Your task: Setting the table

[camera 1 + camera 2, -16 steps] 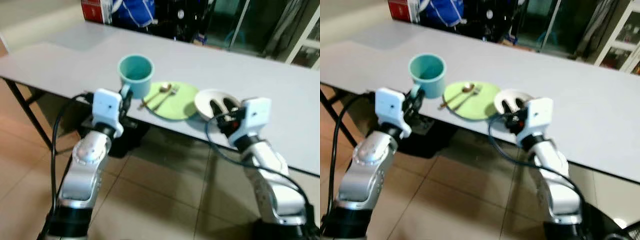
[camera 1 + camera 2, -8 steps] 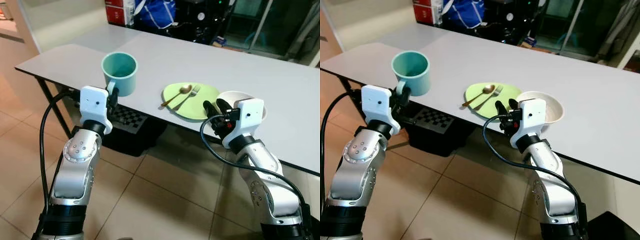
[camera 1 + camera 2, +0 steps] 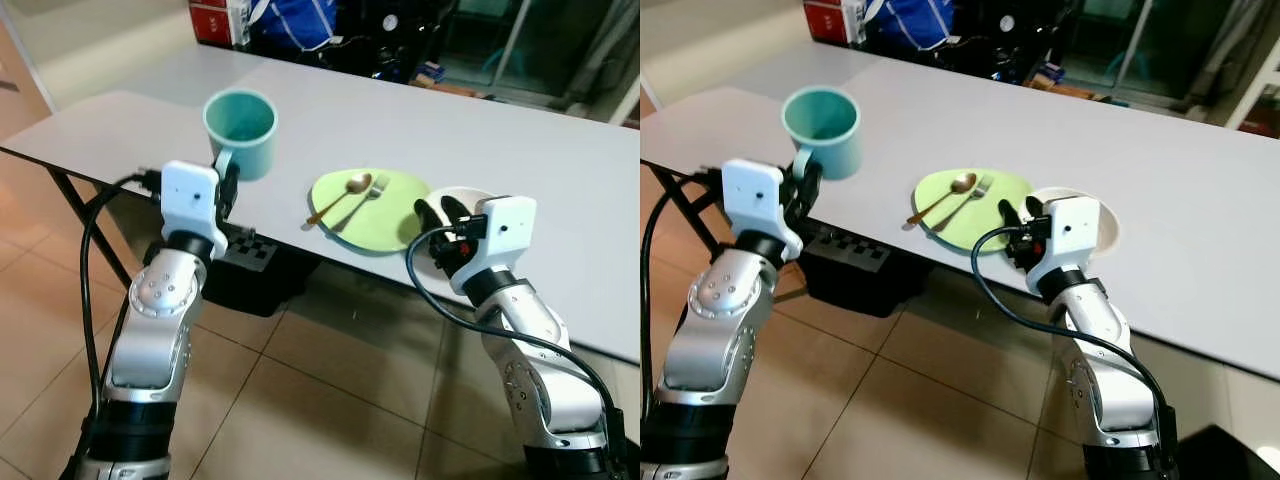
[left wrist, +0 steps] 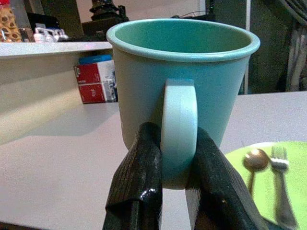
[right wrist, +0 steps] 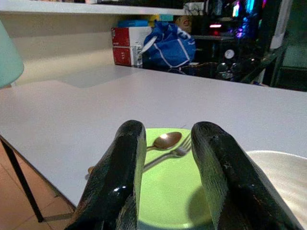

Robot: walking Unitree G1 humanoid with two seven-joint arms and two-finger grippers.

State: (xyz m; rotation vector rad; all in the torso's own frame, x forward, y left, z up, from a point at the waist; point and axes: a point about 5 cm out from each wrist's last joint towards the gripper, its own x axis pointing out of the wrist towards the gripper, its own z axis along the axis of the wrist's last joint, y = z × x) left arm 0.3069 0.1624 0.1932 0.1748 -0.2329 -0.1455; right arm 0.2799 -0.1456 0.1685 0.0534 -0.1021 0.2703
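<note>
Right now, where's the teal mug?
The teal mug is held by its handle in the left gripper, at the robot's left over the near edge of the grey table, left of the green plate.

The grey table (image 3: pixel 520 140) bears a green plate (image 3: pixel 385 222) (near edge) and white bowl (image 3: pixel 1102 222).

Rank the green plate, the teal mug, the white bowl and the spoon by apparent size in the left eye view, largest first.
1. green plate, widest.
2. teal mug, held by the left gripper; raised nearer the camera, so possibly flattered.
3. white bowl, partly hidden behind the right gripper, so its rank against the mug is unsure.
4. spoon, smallest.
</note>
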